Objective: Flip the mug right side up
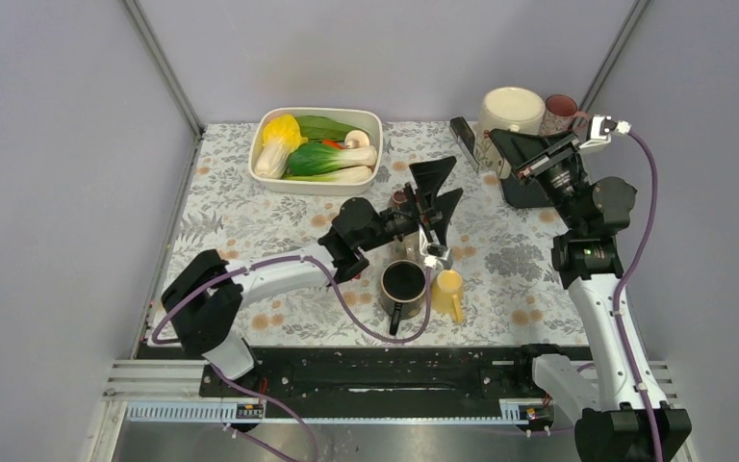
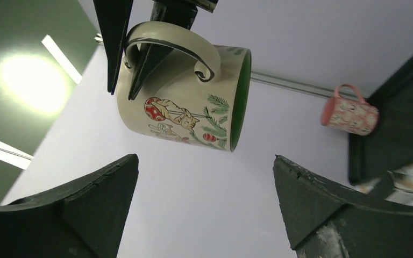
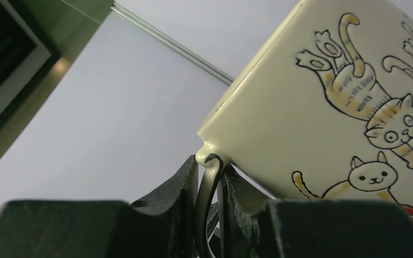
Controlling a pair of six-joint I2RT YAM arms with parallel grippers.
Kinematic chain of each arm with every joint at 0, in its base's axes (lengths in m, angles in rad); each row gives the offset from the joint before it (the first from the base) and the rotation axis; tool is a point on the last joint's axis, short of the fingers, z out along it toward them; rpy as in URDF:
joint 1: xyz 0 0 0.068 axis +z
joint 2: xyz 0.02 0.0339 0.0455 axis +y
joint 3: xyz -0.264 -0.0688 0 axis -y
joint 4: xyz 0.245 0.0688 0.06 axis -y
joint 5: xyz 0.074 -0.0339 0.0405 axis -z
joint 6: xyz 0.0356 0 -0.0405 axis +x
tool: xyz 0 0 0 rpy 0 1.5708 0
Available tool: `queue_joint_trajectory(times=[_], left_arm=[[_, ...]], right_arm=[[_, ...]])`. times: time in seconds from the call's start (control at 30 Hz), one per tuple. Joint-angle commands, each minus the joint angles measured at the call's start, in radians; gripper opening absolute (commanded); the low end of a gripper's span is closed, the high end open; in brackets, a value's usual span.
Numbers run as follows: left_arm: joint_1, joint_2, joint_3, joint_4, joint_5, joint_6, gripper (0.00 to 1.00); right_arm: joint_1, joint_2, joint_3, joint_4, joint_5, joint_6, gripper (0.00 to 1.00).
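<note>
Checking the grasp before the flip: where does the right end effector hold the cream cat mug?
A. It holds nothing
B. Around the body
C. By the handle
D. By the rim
C: in the right wrist view the right end effector is closed on the thin handle of the cream cat mug, with the body outside its fingers.

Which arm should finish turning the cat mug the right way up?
Left. The right gripper is shut on the handle of the mug, holding it up in the air. The left gripper is open, empty and apart from the mug.
</note>
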Motion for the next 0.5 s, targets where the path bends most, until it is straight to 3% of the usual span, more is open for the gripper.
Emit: queue_joint_trajectory(times=[0.0,0.47], left_arm=[[-0.003,0.057,0.129,0.169,0.074,0.102,0.99],[-0.003,0.184,0.292,0.239,0.120,0.206,0.90]], right_arm=[[0.008,-0.057,0.086,0.259,0.040,0.108,0.00],[0.008,-0.070,0.104,0.352,0.028,0.249,0.00]])
